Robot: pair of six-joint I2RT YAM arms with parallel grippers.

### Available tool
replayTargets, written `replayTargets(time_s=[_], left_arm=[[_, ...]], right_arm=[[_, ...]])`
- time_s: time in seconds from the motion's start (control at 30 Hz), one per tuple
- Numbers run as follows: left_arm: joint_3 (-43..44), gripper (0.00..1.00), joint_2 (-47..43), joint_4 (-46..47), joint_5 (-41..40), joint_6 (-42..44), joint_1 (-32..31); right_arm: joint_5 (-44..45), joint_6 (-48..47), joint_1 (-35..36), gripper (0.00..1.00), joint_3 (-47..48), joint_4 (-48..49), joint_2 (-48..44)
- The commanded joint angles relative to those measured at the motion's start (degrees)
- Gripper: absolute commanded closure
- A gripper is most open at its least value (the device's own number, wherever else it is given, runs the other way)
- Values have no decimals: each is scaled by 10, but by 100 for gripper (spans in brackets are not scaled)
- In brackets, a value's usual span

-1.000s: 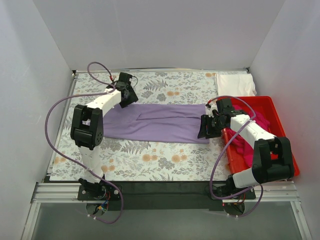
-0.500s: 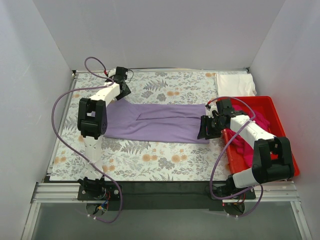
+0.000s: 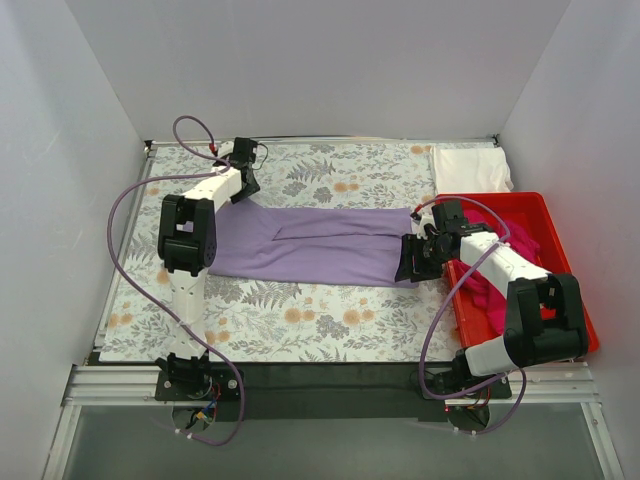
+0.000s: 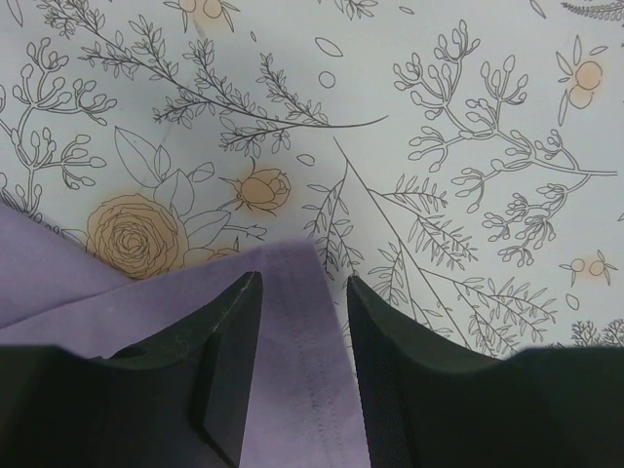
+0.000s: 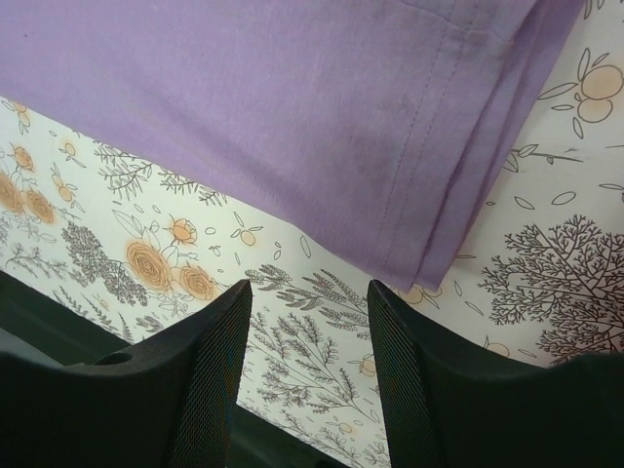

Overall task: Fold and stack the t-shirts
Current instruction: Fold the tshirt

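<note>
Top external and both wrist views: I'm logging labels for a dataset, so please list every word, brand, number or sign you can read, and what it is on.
No readable text in any view.
The lavender t-shirt is plain fabric, no print.
The tablecloth carries only flower and leaf drawings.
The red bin shows no label.

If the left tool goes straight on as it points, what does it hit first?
Probably the lavender t-shirt: its hemmed corner lies inside the open left tool, on the floral tablecloth.
</note>
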Motion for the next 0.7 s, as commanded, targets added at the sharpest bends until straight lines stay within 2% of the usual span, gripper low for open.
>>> replayTargets(time_s=[0.0, 0.3, 0.47, 0.53, 0.67], left_arm=[[-2, 61, 12, 4, -25, 15, -1], [-17, 68, 46, -15, -25, 38, -5], [-19, 95, 46, -23, -29, 35, -5], [-7, 100, 38, -22, -28, 36, -5], [22, 100, 20, -21, -25, 39, -5]], right_arm=[[-11, -8, -1, 51, -2, 6, -13], [-14, -8, -1, 51, 1, 8, -7], [-14, -9, -2, 51, 3, 7, -7], [-15, -10, -1, 51, 3, 8, -6], [-18, -13, -2, 51, 3, 9, -4]])
